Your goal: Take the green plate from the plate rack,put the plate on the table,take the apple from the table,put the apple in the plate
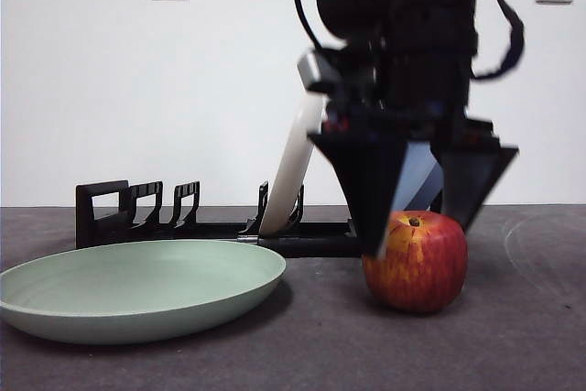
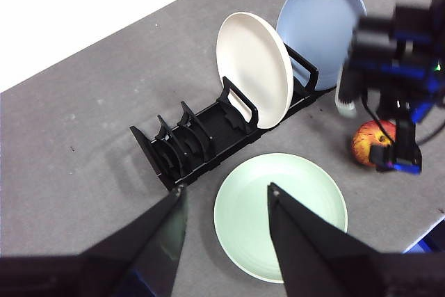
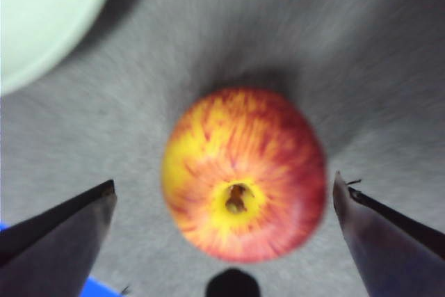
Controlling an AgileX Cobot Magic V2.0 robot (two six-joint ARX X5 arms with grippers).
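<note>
The green plate (image 1: 137, 288) already lies flat on the worktop (image 1: 513, 345) beside the plate rack (image 2: 208, 137), so picking up the apple (image 1: 417, 261) is the step in hand. The right end effector (image 1: 421, 231) hangs directly above it, jaws spread wide, straddling the fruit; it likely must descend, then close. The left end effector (image 2: 226, 203) waits high, jaws apart.

right pincer (image 3: 224, 203): jaws wide apart | apple (image 3: 243, 174) between them, untouched, on table (image 3: 361, 53) | green plate (image 3: 42, 12) nearby
</note>
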